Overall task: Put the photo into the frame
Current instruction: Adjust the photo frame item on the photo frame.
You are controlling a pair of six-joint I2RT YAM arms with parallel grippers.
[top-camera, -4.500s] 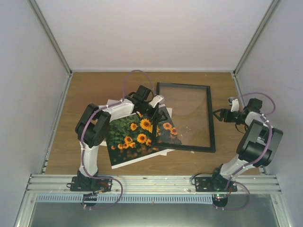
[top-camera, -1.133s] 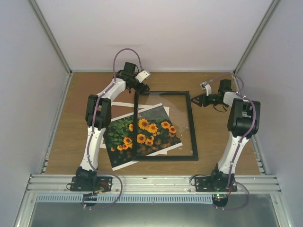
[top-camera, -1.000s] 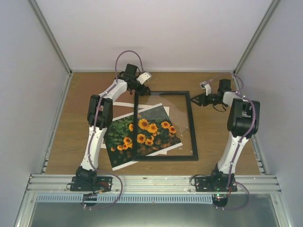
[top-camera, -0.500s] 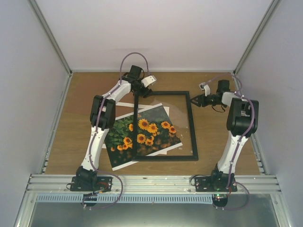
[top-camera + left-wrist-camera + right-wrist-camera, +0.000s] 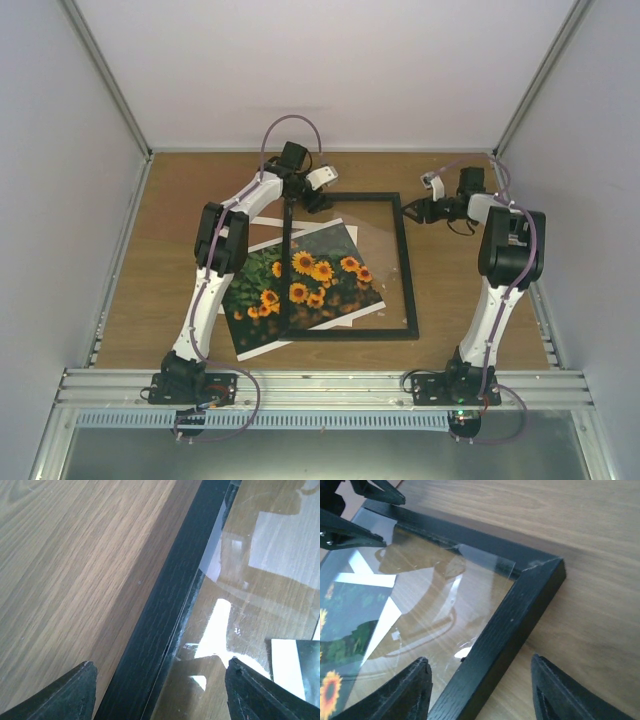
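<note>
The black frame (image 5: 411, 270) lies flat on the table over the right part of the sunflower photo (image 5: 300, 285). The photo's left part sticks out past the frame's left bar. My left gripper (image 5: 316, 200) is open at the frame's far bar near the far left corner. In the left wrist view the gripper (image 5: 160, 664) straddles the frame's black bar (image 5: 170, 600). My right gripper (image 5: 407, 210) is open at the far right corner. In the right wrist view it (image 5: 479, 659) straddles the frame's right bar (image 5: 520, 610). The photo (image 5: 332, 680) shows through the pane.
A clear sheet (image 5: 445, 595) with bright reflections fills the frame. A white mat (image 5: 250, 221) lies under the photo at its far left. The enclosure's white walls (image 5: 60, 200) stand close on three sides. A metal rail (image 5: 320, 380) runs along the near edge.
The frame was slid left over the photo within the last 4.5 s and has lain still for the last second. Over the last second my left gripper moved right along the far bar. The right gripper barely moved.
</note>
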